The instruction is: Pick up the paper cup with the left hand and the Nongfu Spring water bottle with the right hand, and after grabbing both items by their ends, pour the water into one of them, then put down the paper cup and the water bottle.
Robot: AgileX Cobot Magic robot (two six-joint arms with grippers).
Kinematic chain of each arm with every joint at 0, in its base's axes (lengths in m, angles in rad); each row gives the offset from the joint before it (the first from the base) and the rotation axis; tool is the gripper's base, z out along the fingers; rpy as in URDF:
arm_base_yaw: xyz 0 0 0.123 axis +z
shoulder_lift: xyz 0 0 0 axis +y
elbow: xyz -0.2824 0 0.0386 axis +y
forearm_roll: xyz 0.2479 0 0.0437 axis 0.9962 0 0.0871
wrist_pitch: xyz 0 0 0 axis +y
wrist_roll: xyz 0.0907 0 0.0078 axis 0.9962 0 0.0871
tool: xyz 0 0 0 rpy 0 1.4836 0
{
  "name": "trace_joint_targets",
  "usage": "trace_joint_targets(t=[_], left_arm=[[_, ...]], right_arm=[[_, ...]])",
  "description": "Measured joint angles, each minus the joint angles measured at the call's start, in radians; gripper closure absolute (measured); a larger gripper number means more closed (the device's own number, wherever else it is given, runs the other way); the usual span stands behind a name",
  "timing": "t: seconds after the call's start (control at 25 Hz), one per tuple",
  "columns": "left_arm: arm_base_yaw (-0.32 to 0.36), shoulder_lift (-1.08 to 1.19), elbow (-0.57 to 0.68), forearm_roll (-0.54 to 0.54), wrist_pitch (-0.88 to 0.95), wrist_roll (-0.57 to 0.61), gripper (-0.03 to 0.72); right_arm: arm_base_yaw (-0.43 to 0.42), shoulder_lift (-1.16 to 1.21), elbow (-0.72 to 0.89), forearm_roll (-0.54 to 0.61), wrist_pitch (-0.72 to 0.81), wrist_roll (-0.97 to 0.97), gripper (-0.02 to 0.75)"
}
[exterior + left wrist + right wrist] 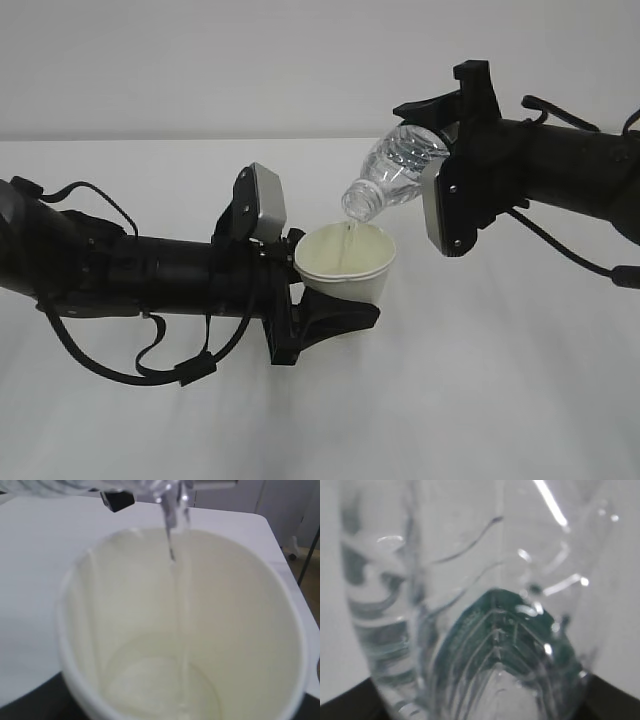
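Pouring is on right now: the left hand [325,315] reaches in low and nearly level from the left side, black fingers clamped partway around the lower part of the paper cup [347,264], holding it up off the white worktop [500,400]. A grey-silver plate [266,208] sits on top of that wrist, just left of the cup's rim, and loose black cables loop underneath the arm.

Cup is white outside, pale cream inside, rolled rim, and it looks slightly squashed out of round in the left wrist view. A thin clear stream of water [179,630] drops into it and a little is pooling at the bottom.

Up and to the right of the cup, the right hand [455,110] comes in from the right at a higher level, closed on the base end of the Nongfu Spring water bottle [395,172]. Bottle is clear ribbed plastic, tipped neck-down toward the cup, open mouth just above the cup's rim and not touching it. Right wrist view is just blurry ribs with a dark green patch showing through.

Worktop around the cup is bare and smooth, its back edge meeting a plain pale wall [250,60] behind.
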Motion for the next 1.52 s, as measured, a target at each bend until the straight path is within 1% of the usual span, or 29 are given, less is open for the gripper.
trace_joint_targets(t=[1.52], left_arm=[[0.0,0.0,0.0,0.014,0.0,0.0,0.218]], right_arm=[[0.0,0.0,0.0,0.0,0.0,-0.001,0.272]])
